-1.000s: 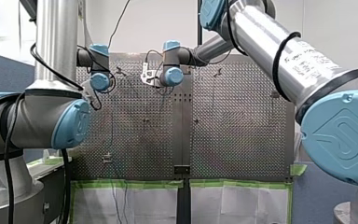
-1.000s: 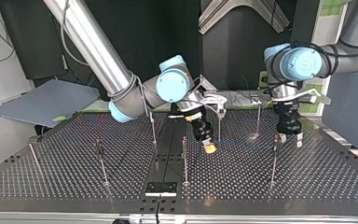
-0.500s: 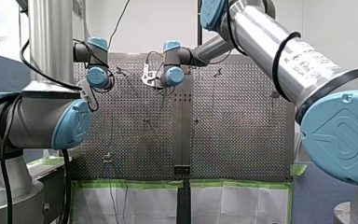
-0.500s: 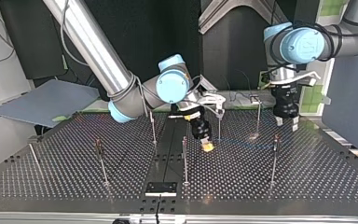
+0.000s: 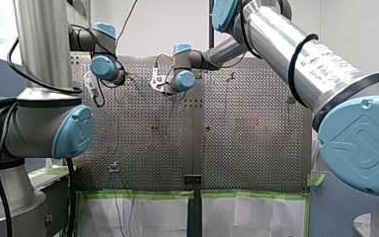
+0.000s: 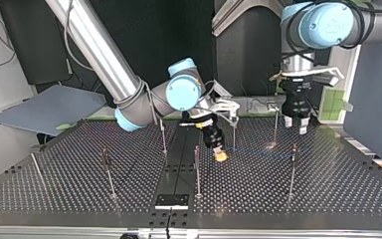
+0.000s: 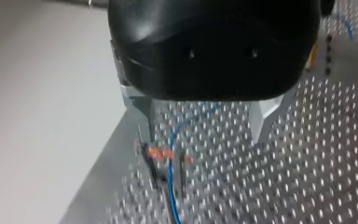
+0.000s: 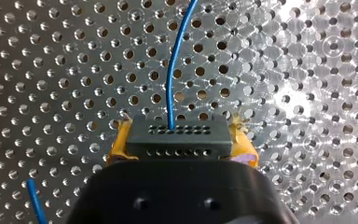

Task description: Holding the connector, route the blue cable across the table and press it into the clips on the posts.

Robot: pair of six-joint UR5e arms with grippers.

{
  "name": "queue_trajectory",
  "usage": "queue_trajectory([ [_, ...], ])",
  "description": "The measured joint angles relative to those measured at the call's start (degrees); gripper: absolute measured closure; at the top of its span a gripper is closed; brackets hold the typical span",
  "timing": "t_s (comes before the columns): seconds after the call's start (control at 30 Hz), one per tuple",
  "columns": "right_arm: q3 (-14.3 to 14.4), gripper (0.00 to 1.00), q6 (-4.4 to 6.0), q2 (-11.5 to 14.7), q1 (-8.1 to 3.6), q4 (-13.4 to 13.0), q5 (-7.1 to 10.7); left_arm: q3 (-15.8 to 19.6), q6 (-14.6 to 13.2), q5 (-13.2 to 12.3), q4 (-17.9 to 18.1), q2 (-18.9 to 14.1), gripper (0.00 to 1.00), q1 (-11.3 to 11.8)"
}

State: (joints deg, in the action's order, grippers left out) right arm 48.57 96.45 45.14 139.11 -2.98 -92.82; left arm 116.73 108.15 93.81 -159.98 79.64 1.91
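Note:
My right gripper (image 6: 221,155) is low over the table's middle, its yellow pads (image 8: 121,145) shut on the black connector (image 8: 179,135). The blue cable (image 8: 175,65) leaves the connector's face and runs on over the perforated plate. In the top view the cable (image 6: 258,152) shows as a faint line toward the post (image 6: 292,167) at the right. My left gripper (image 6: 295,124) hangs open and empty above the table, near the back right posts. In the left wrist view its metal fingers (image 7: 144,114) stand wide above a clip with orange marks (image 7: 165,153), where the cable (image 7: 170,182) passes.
Several thin posts stand on the perforated table (image 6: 79,194), among them one (image 6: 197,169) close in front of my right gripper and others (image 6: 108,174) at the top view's left. A black plate (image 6: 171,201) lies at the table's edge nearest the top view's camera.
My left gripper has risen from beside the post at the top view's right and drifted slightly left, staying open. My right gripper, with the connector, has barely moved.

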Motion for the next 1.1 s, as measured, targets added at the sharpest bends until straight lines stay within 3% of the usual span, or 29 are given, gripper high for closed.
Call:
queue_trajectory([
  [0.33,-0.01,1.00,-0.03,0.01,-0.35,0.07,0.00,-1.20,-5.14,-0.81,-3.52,-0.78,0.00,-2.86],
  [0.87,0.00,1.00,-0.07,-0.02,-0.65,0.15,0.03,-8.84,-13.03,6.37,0.14,6.79,0.00,-10.55],
  [1.1,0.00,1.00,-0.11,-0.06,-1.05,0.20,0.08,-11.94,-14.31,9.49,1.36,9.90,0.00,-12.86],
])
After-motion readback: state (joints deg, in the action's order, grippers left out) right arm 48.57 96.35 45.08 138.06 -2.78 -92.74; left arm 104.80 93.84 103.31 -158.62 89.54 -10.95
